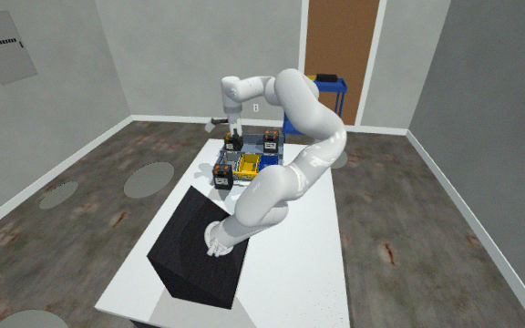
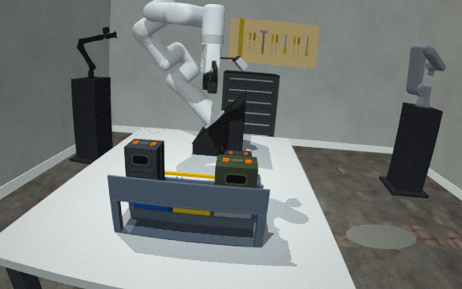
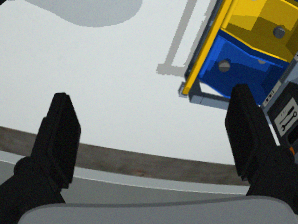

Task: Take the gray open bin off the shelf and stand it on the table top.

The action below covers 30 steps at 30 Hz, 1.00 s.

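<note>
Gray bin (image 2: 232, 215) boxy on shelf (image 2: 187, 195), end effector (image 2: 210, 82) open

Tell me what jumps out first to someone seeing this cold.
The big white arm rises from a black block on the white table, gripper high above it, jaws open and empty. At the table's far end, a gray shelf holds blue, yellow and gray bins, dark boxes around it.
</note>
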### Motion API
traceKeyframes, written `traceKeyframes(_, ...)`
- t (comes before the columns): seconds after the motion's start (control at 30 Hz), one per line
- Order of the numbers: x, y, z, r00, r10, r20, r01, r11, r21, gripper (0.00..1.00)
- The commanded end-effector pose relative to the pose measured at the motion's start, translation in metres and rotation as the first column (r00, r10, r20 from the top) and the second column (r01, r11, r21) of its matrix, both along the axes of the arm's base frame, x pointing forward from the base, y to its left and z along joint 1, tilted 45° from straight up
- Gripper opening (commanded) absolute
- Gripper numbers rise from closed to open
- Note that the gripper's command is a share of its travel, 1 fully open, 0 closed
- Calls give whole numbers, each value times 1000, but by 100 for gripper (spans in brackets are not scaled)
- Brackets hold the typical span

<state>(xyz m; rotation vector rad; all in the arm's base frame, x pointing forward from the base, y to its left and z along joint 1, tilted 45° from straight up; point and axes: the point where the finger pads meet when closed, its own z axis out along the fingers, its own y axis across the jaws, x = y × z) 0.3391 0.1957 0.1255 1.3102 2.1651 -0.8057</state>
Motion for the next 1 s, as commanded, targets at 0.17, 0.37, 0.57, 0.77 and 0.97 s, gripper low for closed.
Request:
traceKeyframes(0.17, 1, 1, 1, 994, -78, 80, 77, 997, 17, 100)
traceKeyframes(0.37, 1, 1, 1, 965, -189, 184, 184, 982, 46, 100)
traceKeyframes(0.57, 1, 1, 1, 965, -189, 184, 184, 982, 46, 100)
traceKeyframes(0.77, 1, 1, 1, 913, -296, 281, 283, 955, 87, 100)
traceKeyframes(0.97, 1, 1, 1, 866, -365, 342, 345, 931, 119, 100)
